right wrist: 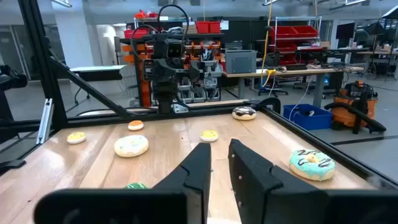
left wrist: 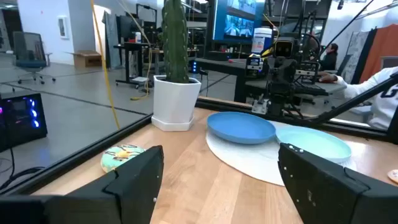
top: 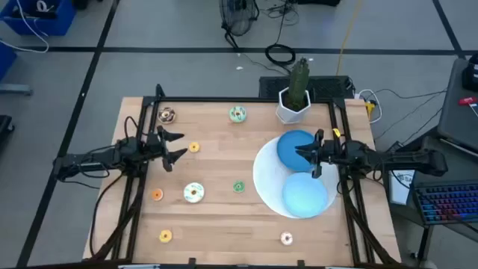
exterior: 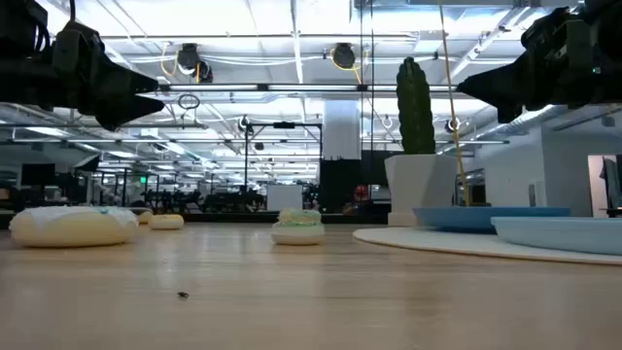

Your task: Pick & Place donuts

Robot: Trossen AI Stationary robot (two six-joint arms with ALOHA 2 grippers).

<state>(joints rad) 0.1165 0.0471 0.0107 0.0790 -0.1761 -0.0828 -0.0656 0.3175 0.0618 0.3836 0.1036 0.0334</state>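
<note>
Eight donuts (top: 193, 193) scattered on table (top: 216, 224); left gripper (top: 178, 146) spread wide and empty, right gripper (top: 313, 155) nearly closed over blue plates (top: 296, 147), empty.

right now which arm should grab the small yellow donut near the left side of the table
Left. The left gripper hangs open just beside the yellow donut, empty. The right gripper is shut over the blue plates, far across the table.
</note>
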